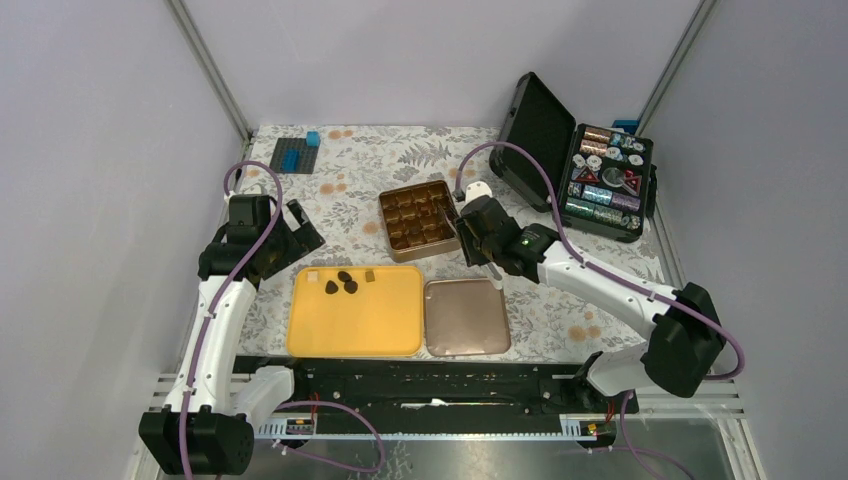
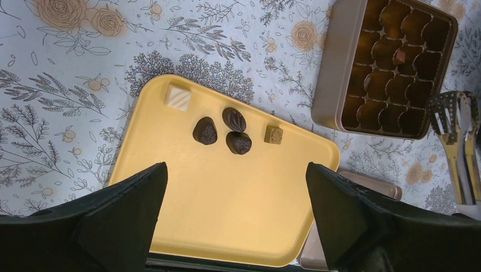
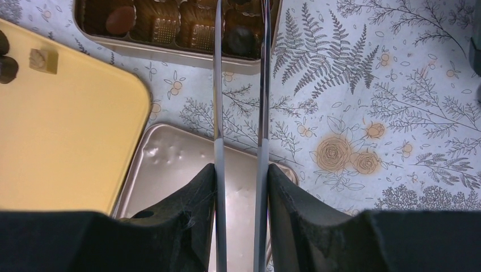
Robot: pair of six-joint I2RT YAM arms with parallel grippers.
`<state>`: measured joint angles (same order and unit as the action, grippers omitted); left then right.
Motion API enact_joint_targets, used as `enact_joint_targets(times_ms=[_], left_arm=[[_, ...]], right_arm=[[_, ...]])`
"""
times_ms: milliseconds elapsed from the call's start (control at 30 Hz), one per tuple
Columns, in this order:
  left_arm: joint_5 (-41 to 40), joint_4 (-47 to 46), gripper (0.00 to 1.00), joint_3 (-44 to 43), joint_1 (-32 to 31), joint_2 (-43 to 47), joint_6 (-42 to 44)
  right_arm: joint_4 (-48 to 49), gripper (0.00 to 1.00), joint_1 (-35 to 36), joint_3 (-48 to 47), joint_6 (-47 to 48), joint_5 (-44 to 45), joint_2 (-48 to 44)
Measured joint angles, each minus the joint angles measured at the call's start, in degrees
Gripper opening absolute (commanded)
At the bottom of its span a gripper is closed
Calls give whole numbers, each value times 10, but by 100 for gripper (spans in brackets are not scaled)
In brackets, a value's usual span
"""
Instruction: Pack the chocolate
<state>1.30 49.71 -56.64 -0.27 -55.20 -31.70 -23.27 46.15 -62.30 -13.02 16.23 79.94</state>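
With the right pincer (image 3: 241,177) clamped on metal tongs (image 3: 218,85) over the gold tin (image 2: 324,90) at frame centre and the left pincer (image 2: 235,168) open, approach the chocolates (image 2: 233,120) along the yellow tray's (image 2: 227,221) upper edge squarely, squeezing gently.

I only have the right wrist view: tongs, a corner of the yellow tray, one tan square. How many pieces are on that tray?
Observer: Five on the yellow tray: three dark chocolates, a white square and the tan square, all near its far edge.
Operator: Where's the left claw?
Observer: The left claw is open and empty, by the tray's far-left corner.
Operator: Anything beyond my arm?
Observer: An open black case at the table's far right, past your right claw and its tongs.
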Motion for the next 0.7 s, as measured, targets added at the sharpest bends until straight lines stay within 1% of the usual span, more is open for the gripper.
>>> enact_joint_targets(times_ms=[233,367,500,700], left_arm=[[0,0,99,0,0,0,0],[0,0,99,0,0,0,0],[0,0,99,0,0,0,0],[0,0,99,0,0,0,0]], right_arm=[[17,25,-11,15,2,-5,23],[26,31,-17,18,2,-5,34],[34,40,-17,18,2,-5,38],[36,44,-18,18,2,-6,45]])
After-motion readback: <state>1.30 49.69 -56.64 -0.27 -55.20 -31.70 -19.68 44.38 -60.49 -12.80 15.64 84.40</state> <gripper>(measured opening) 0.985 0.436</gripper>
